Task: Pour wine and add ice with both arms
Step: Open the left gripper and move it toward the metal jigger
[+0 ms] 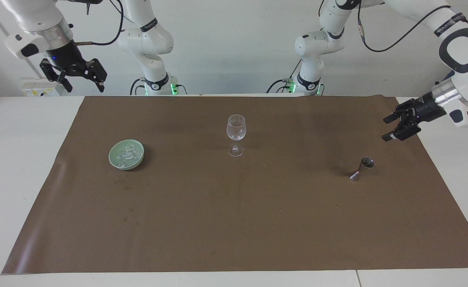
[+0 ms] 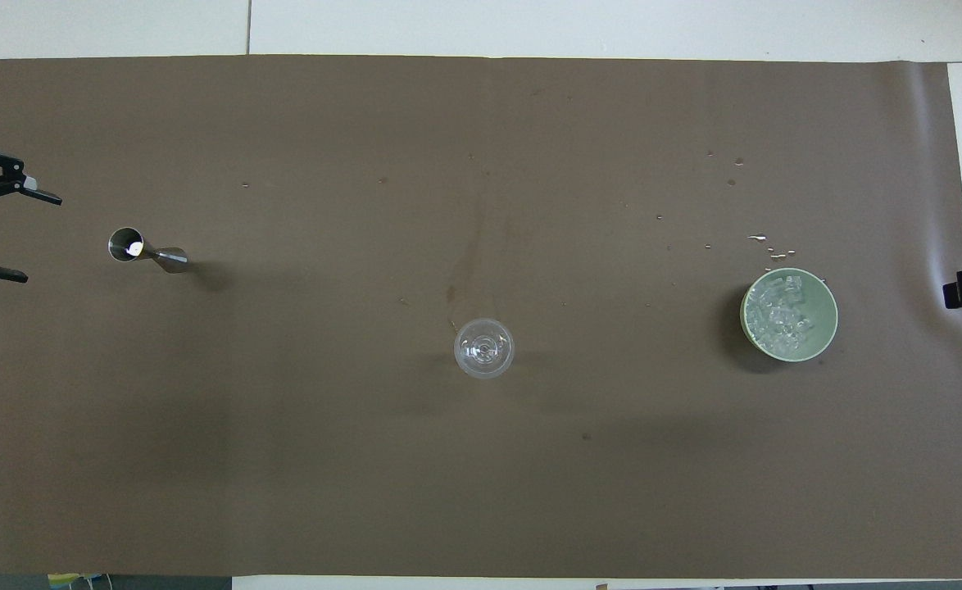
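ice (image 1: pixel 126 154): in the green bowl (image 1: pixel 116 161) on the brown mat (image 1: pixel 234 223), toward the right arm's end | wine glass (image 1: pixel 236 128): upright mid-mat; metal measuring cup (image 1: pixel 362 167): toward the left arm's end | left gripper (image 1: pixel 390 128): jaws wide, holding nothing, over the mat's edge near the measuring cup | right gripper (image 1: pixel 83 81): jaws apart, holding nothing, raised above the table's corner

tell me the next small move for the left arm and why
Probably bring the left pincer down and toward the metal measuring cup, so its open jaws end up around the cup's narrow waist. The pincer is up in the air near the mat's edge, holding nothing; the cup stands upright and untouched, the wine glass looks empty. The right arm waits.
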You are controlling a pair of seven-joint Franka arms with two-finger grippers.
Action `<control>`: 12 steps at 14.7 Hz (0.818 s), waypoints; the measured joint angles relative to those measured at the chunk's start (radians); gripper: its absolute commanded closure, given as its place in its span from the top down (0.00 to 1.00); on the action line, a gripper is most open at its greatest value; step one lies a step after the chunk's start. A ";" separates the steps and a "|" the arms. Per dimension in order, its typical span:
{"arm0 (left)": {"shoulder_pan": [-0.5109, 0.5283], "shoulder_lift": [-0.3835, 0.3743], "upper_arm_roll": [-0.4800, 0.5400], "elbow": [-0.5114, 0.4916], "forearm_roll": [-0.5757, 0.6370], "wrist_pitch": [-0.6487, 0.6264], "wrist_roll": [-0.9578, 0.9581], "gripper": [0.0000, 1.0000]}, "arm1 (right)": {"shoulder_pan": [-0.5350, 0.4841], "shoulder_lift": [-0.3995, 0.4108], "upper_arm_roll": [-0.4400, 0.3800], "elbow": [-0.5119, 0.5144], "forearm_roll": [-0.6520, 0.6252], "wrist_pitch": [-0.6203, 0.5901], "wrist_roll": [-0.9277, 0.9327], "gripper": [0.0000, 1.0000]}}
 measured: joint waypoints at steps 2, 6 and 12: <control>0.026 0.058 0.008 0.001 -0.059 0.022 -0.022 1.00 | 0.000 0.000 0.000 0.000 0.000 0.000 0.000 1.00; 0.098 0.169 0.013 -0.009 -0.245 0.061 -0.043 1.00 | 0.000 0.000 0.000 0.000 0.000 0.000 0.000 1.00; 0.174 0.319 0.015 -0.050 -0.425 0.154 -0.060 1.00 | 0.000 0.000 0.000 0.000 0.000 0.000 0.000 1.00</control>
